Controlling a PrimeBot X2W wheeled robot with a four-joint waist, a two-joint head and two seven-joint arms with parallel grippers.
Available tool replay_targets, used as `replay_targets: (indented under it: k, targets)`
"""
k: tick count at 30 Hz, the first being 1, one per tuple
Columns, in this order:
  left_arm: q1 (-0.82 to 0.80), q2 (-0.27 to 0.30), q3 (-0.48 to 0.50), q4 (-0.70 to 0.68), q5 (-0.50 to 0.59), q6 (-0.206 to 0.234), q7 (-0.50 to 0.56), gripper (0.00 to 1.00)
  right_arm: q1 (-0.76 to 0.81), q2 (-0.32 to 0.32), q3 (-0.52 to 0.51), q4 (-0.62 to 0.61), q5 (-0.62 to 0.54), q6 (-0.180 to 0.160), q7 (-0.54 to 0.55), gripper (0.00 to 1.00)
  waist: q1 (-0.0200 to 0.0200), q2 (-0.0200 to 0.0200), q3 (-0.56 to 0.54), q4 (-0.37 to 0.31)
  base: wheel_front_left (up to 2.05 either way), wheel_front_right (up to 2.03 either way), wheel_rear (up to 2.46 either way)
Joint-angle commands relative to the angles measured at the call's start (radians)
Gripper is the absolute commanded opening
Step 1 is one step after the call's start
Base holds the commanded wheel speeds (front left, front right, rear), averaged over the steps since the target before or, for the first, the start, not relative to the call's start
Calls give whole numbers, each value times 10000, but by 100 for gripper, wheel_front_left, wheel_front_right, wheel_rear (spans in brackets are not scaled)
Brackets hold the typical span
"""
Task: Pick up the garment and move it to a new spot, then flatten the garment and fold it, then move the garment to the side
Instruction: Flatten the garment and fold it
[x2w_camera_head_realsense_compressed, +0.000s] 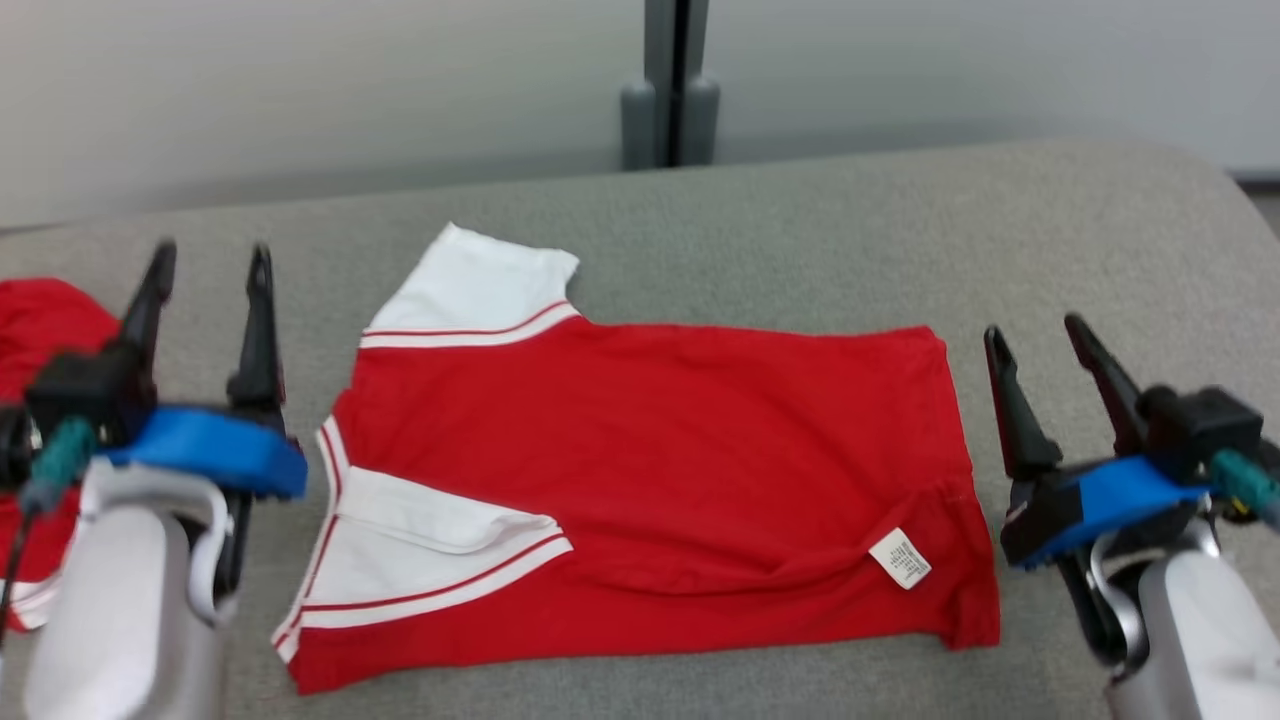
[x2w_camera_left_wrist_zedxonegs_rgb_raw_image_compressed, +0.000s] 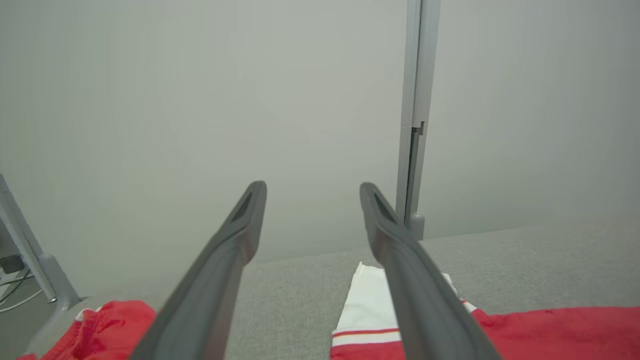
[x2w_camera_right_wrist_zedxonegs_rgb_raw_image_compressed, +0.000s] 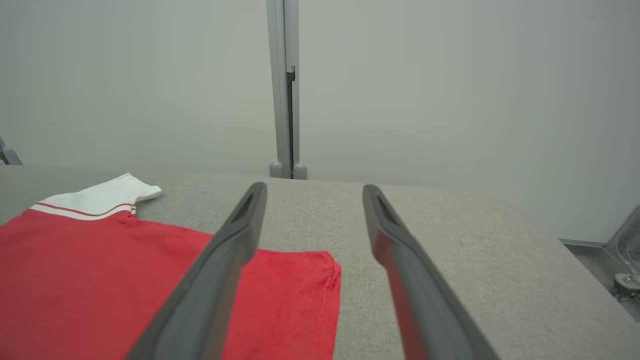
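A red garment (x2w_camera_head_realsense_compressed: 650, 480) with white sleeves and a small white label lies spread flat in the middle of the grey table (x2w_camera_head_realsense_compressed: 800, 230). One white sleeve points to the far side and the other is folded in over the near left part. The left gripper (x2w_camera_head_realsense_compressed: 210, 270) hovers open to the left of the garment, touching nothing. To the right of the hem, the right gripper (x2w_camera_head_realsense_compressed: 1035, 335) is also open and empty. In the left wrist view the far sleeve of the garment (x2w_camera_left_wrist_zedxonegs_rgb_raw_image_compressed: 367, 300) lies below the left gripper (x2w_camera_left_wrist_zedxonegs_rgb_raw_image_compressed: 312, 192). The right wrist view has the garment (x2w_camera_right_wrist_zedxonegs_rgb_raw_image_compressed: 100, 270) left of the right gripper (x2w_camera_right_wrist_zedxonegs_rgb_raw_image_compressed: 315, 192).
Another red garment (x2w_camera_head_realsense_compressed: 40, 330) lies crumpled at the table's left edge, also in the left wrist view (x2w_camera_left_wrist_zedxonegs_rgb_raw_image_compressed: 107, 325). A grey post (x2w_camera_head_realsense_compressed: 670, 85) rises behind the table against a pale wall. The table's right end curves off near the right arm.
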Motion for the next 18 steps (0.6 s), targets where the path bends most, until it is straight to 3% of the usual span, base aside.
replay_targets:
  k: [1, 10, 18]
  targets:
    - [-218, 110, -70, 77, -27, -31, 54, 100, -233, -49, 9, 42, 66, 6, 38, 100, -1, 0, 165, 68, 0, 0, 0]
    - [-3558, 1244, -1995, 1586, -1117, -66, 1303, 100, -2217, -374, 805, 1166, 729, 4, 1080, 100, -1, 0, 1818, -580, 0, 0, 0]
    - [-5579, 2063, -3887, 3484, -2317, -65, 2203, 100, -3346, -258, 1446, 1714, 1057, 4, 751, 100, -1, 0, 3043, -1194, 0, 0, 0]
